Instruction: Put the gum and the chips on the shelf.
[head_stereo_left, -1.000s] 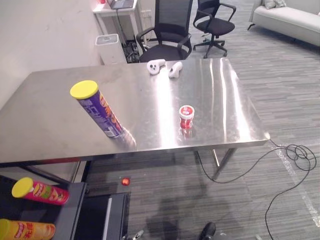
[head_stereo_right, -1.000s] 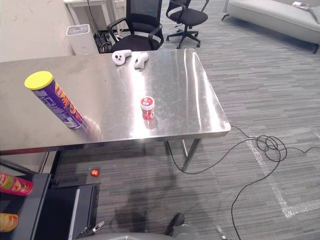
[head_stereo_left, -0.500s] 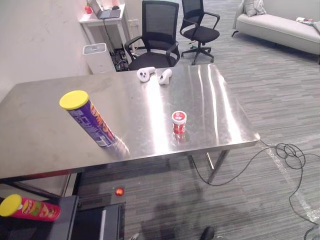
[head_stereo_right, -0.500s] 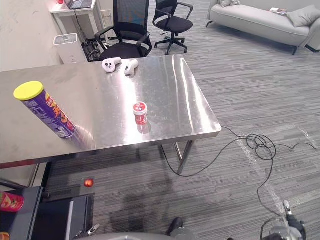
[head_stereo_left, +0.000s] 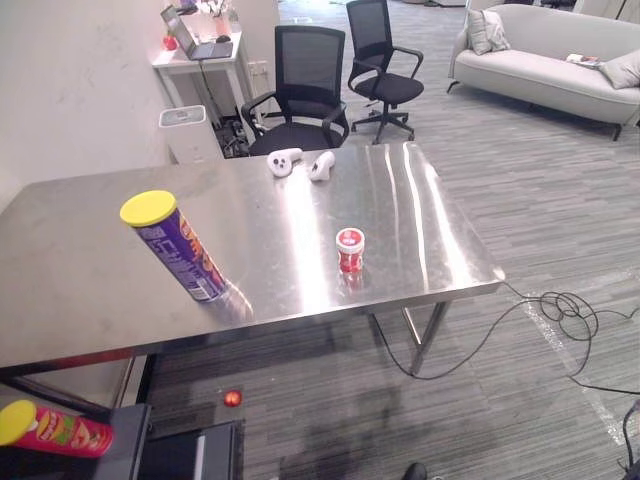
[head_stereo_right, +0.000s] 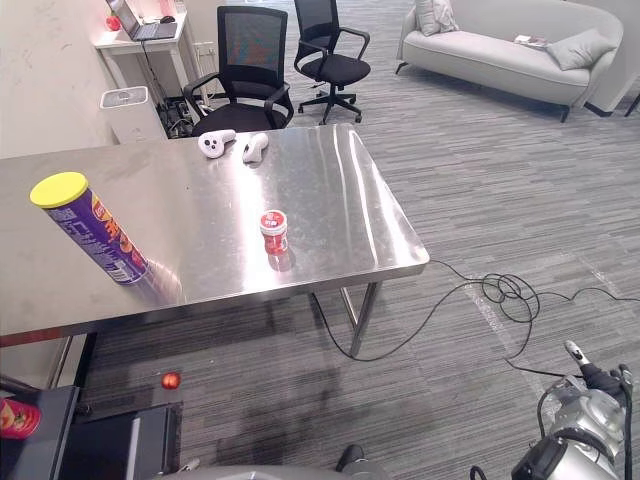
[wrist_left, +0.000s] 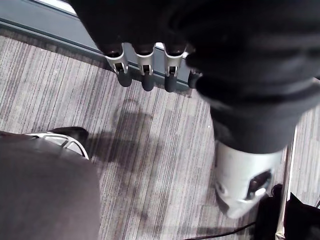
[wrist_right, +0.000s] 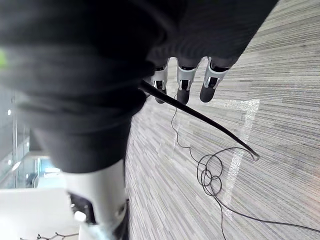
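Observation:
A purple chips can (head_stereo_left: 176, 247) with a yellow lid stands upright on the steel table (head_stereo_left: 90, 290), towards its left front. The small red gum tub (head_stereo_left: 350, 250) stands upright near the table's right front. A dark shelf unit (head_stereo_left: 132, 445) sits low at the left and holds a red chips can (head_stereo_left: 56, 428) standing upright. My left hand (wrist_left: 143, 62) hangs over the carpet with straight fingers and holds nothing. My right hand (wrist_right: 182, 79) also hangs over the floor, open and empty. Both hands are far from the table.
Two white controllers (head_stereo_left: 286, 160) (head_stereo_left: 322, 165) lie at the table's far edge. Black office chairs (head_stereo_left: 300, 85) stand behind it, with a white bin (head_stereo_left: 189, 130) and a small desk (head_stereo_left: 200, 55) by the wall. A sofa (head_stereo_left: 550, 60) is at the far right. A red ball (head_stereo_left: 232, 398) lies under the table.
The whole picture has shifted, so the camera has moved and now takes in more of the room. The chips can, the gum tub and the controllers have stayed put.

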